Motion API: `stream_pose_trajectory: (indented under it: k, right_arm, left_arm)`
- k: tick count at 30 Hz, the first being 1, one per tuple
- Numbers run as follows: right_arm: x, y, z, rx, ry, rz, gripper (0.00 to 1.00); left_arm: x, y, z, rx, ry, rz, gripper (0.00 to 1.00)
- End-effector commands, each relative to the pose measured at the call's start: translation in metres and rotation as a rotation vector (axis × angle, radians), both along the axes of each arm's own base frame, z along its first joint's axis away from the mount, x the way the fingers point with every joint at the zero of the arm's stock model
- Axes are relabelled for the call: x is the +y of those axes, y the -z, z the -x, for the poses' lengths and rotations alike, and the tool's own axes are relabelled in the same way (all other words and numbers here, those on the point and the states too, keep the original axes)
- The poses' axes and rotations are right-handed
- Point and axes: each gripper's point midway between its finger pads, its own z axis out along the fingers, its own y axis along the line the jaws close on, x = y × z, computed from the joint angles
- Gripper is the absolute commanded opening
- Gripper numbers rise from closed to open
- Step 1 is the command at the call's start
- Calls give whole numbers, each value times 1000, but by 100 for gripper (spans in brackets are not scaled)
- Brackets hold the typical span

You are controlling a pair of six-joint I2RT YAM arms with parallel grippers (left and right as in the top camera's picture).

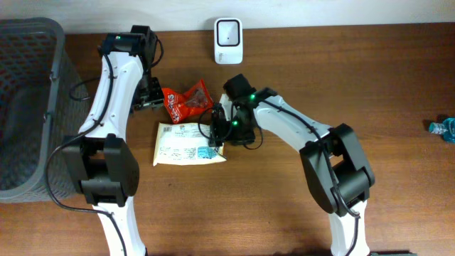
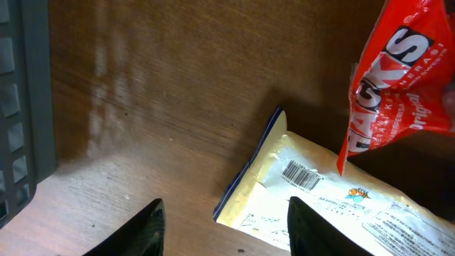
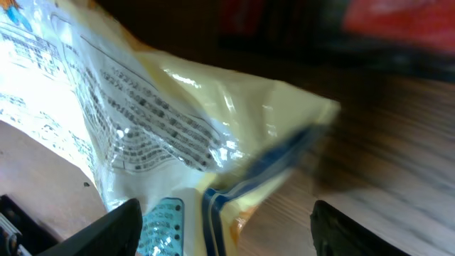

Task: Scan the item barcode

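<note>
A pale yellow packet [image 1: 186, 142] with blue trim lies flat on the table, and its barcode [image 2: 302, 174] faces up. A red snack bag [image 1: 186, 102] lies just behind it and shows large in the left wrist view [image 2: 402, 85]. My left gripper [image 1: 151, 96] is at the red bag's left edge. It [image 2: 227, 231] is open, with only table and the packet's corner between its fingers. My right gripper [image 1: 219, 135] is at the packet's right end. It [image 3: 227, 227] is open and straddles the packet's blue-edged corner [image 3: 234, 192] without pinching it. The white scanner [image 1: 228, 41] stands at the back.
A dark mesh basket [image 1: 28, 107] fills the table's left side, and its wall shows in the left wrist view [image 2: 25, 107]. A blue wrapper [image 1: 444, 129] lies at the far right edge. Bare wood lies in front of the arms.
</note>
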Motion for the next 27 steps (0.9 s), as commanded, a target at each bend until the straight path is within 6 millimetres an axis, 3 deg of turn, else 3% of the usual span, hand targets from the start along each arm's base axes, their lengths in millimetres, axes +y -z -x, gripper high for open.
stream_pose_trajectory:
  k: [1, 6, 9, 11, 15, 17, 19, 22, 25, 27]
  right_arm:
    - [8, 10, 3, 15, 19, 15, 65]
    - [9, 30, 5, 50, 37, 36, 57]
    - [6, 45, 8, 73, 37, 56, 35]
    - [-2, 50, 6, 60, 48, 103, 6]
    - [-29, 49, 0, 43, 122, 235, 4]
    - [-48, 35, -5, 25, 147, 307, 4]
    - [-65, 20, -10, 2, 162, 371, 4]
    - [-94, -6, -17, -32, 196, 471, 4]
    - [-106, -13, -20, -27, 178, 481, 4]
    - [-113, -13, -21, -22, 183, 494, 4]
  left_arm:
    - [4, 3, 1, 16, -2, -17, 57]
    - [4, 3, 1, 16, -2, -16, 62]
    - [4, 3, 2, 19, -2, -17, 62]
    - [4, 3, 2, 20, -2, -17, 62]
    - [3, 5, 5, 33, 0, -15, 63]
    - [1, 7, 9, 52, 2, -4, 66]
    - [-6, 12, 14, 74, 3, 30, 62]
    - [-36, 25, 27, 142, 80, 192, 40]
    - [-59, 40, 40, 194, 118, 288, 18]
    - [-72, 52, 49, 224, 138, 309, 10]
